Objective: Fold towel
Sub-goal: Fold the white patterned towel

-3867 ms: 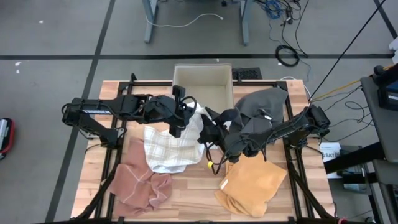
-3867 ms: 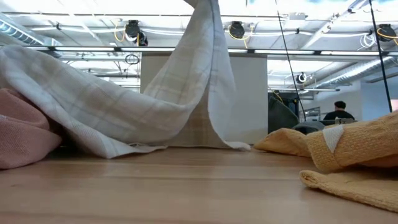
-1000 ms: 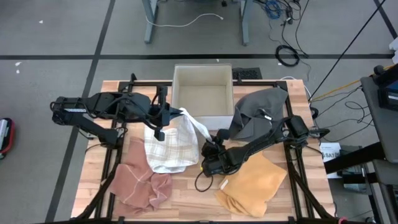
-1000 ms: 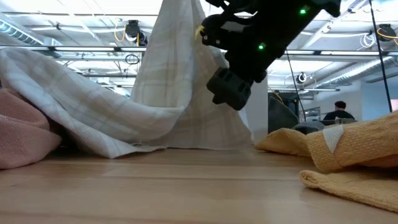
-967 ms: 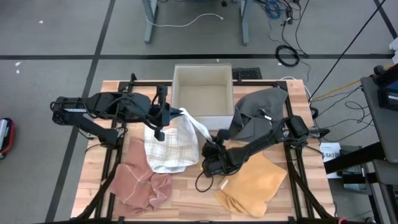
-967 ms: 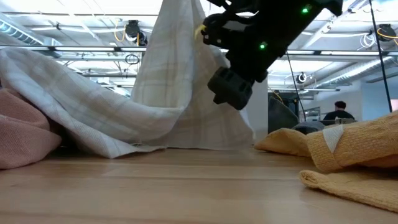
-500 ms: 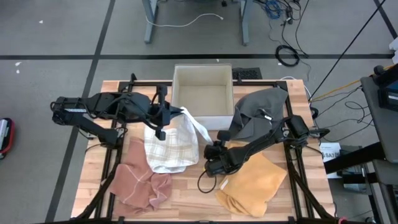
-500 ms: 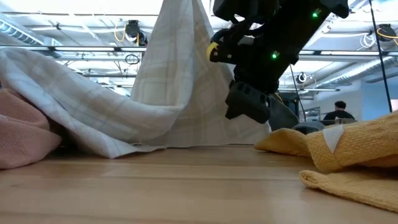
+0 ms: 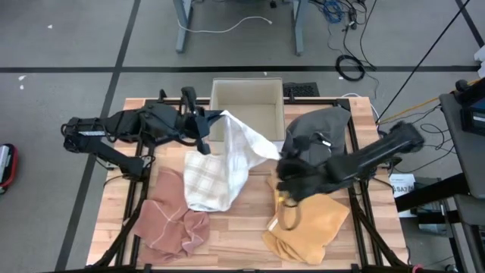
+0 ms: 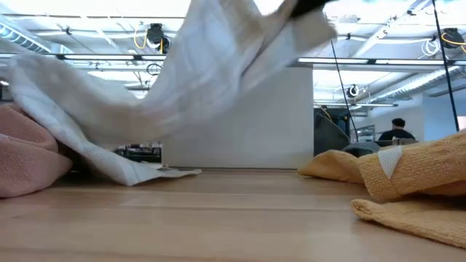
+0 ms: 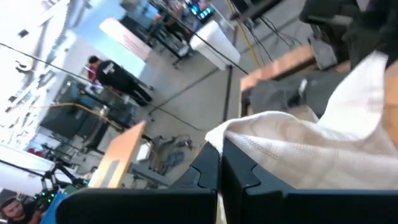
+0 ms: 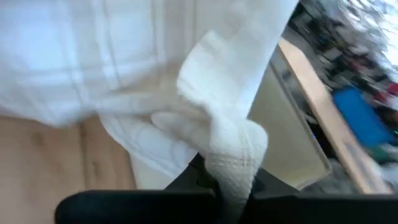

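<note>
Two matte black, multi-jointed robot arms are seen from above; the left arm (image 9: 114, 130) is built of slim rounded links ending in a blocky wrist, while the right arm (image 9: 364, 158) is thicker. The left gripper (image 11: 219, 177) has two flat, black fingers with angular, notched edges.

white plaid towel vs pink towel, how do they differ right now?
The white plaid towel is lifted and stretched, the left tool and right tool each shut on a corner; the pink towel lies crumpled and untouched. The white one shows faint checks; the pink one has thin pale stripes. Both still rest partly on the wooden table.
</note>
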Available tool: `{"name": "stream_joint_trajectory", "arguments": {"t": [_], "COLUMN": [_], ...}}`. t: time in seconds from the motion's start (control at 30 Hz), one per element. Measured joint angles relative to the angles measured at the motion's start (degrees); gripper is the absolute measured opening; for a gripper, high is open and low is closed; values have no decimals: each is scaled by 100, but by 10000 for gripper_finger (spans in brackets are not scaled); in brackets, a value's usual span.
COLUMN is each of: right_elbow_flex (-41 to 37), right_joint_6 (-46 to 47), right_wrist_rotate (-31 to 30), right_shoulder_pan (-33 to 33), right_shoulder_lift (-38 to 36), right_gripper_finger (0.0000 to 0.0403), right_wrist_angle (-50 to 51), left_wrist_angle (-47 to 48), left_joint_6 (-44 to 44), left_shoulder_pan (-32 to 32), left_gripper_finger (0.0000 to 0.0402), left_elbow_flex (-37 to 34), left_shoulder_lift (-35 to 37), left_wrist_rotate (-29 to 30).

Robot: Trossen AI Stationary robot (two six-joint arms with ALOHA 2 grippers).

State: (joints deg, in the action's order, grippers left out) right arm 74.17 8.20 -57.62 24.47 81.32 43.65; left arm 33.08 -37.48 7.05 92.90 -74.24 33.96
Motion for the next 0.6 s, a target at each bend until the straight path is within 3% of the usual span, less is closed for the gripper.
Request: {"name": "stream_joint_trajectory", "arguments": {"t": [0.17,0.37,0.6], "right_elbow_flex": [0,2,7], "right_joint_6": [-524,-1839,-4072], "right_wrist_rotate": [104,220,1851], "right_shoulder_pan": [359,941,1658], "right_shoulder_lift": [-1188,-2289,-2673], "right_gripper_finger": [0,0,0], "right_wrist_angle": [-202,-1197,-2998], "left_wrist_angle": [-556,-1517,-2781], "left_joint_6": [-208,-213,-207], "left_shoulder_pan": [3,4,4], "left_gripper_finger": [0,0,0], "left_elbow_flex": [0,0,0], "left_shoulder_lift": [0,-2,-70], "left_wrist_rotate": [-67,-765,-1630]}}
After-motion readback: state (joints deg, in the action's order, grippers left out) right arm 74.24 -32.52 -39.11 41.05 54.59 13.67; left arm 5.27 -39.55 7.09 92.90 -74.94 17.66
